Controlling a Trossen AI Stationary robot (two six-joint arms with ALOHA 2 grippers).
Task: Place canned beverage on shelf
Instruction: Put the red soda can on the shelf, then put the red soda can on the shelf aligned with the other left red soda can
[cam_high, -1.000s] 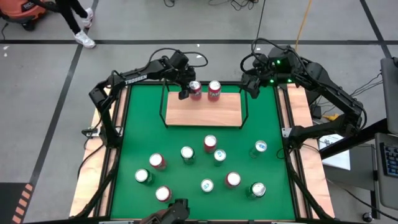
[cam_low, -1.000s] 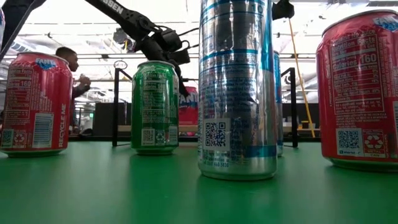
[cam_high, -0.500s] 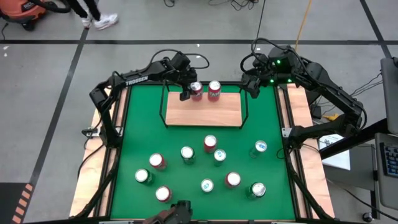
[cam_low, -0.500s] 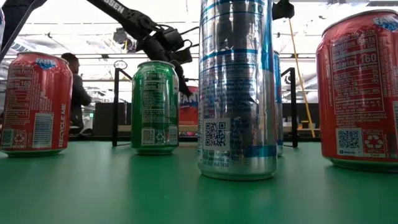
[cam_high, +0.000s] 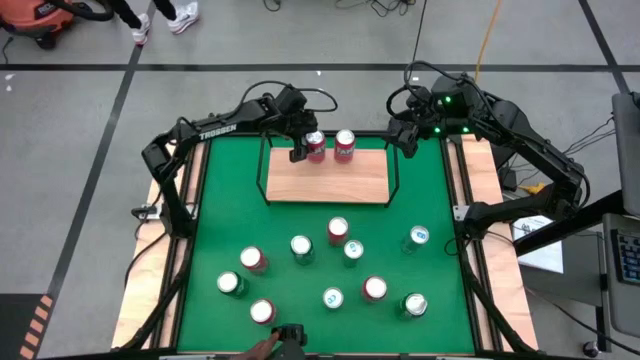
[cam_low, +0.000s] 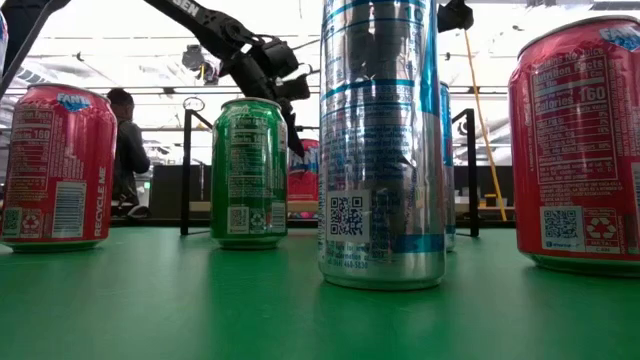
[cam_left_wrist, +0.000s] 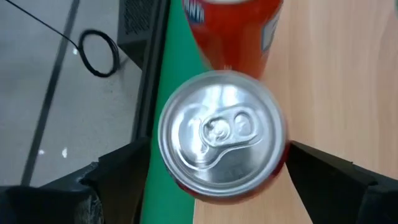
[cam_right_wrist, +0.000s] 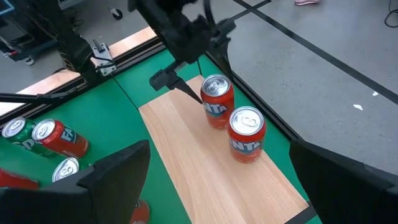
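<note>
A red can (cam_high: 314, 146) stands upright on the small light-wood shelf (cam_high: 330, 182) near its far edge, with a second red can (cam_high: 344, 143) beside it. My left gripper (cam_high: 305, 147) is open above the first can. In the left wrist view its fingers (cam_left_wrist: 121, 171) stand on either side of the can's silver top (cam_left_wrist: 221, 140), apart from it. My right gripper (cam_high: 403, 142) is open and empty, hovering by the shelf's far right corner. The right wrist view shows both cans (cam_right_wrist: 216, 99) on the board.
Several red, green and silver cans (cam_high: 300, 246) stand on the green mat (cam_high: 230, 200) in front of the shelf. Thin black rails (cam_high: 265, 165) frame the shelf's sides and back. A person (cam_low: 125, 150) stands in the room beyond the table.
My left gripper has risen a little above the red can, which stays standing on the shelf. The person beyond the table has walked on.
</note>
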